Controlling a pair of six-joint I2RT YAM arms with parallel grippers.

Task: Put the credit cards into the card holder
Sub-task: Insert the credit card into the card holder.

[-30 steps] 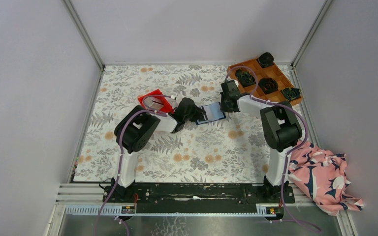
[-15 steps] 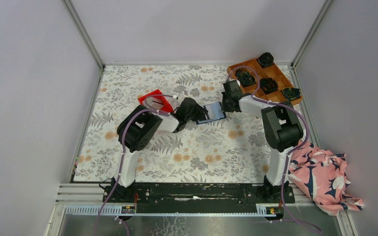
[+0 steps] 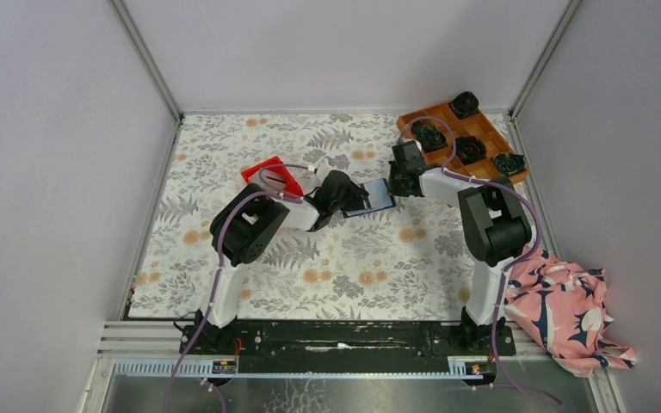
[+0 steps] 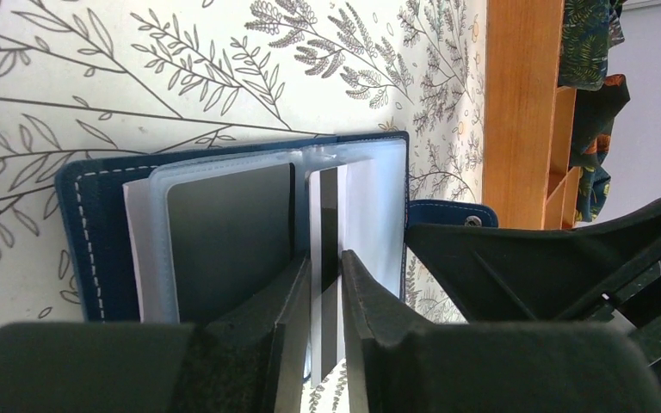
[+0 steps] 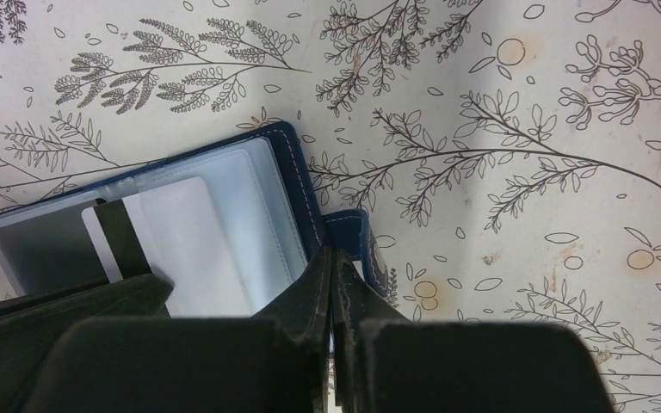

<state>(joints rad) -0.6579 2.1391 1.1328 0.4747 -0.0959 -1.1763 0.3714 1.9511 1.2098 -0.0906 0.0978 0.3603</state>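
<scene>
The navy card holder point(image 3: 370, 196) lies open on the flowered table between both arms, its clear sleeves up. A white credit card point(image 4: 370, 215) with a black stripe sits partly inside one sleeve; it also shows in the right wrist view point(image 5: 181, 241). My left gripper point(image 4: 325, 258) hovers over that card from the left point(image 3: 350, 200). Its jaws stand narrowly apart, with the card's face showing through the gap, not pinched. My right gripper point(image 5: 334, 255) reaches in from the right point(image 3: 392, 185) and is shut on the holder's blue snap tab point(image 4: 447, 215).
A red bin point(image 3: 273, 176) stands just left of the left arm's wrist. A wooden grid tray point(image 3: 482, 129) with dark fabric bundles point(image 3: 430, 135) sits at the back right, close behind the right gripper. A floral cloth point(image 3: 568, 310) lies off the table's right edge.
The right gripper has closed on the snap tab. The left jaws, shut a second ago, have parted a little, and the left arm has edged right.
</scene>
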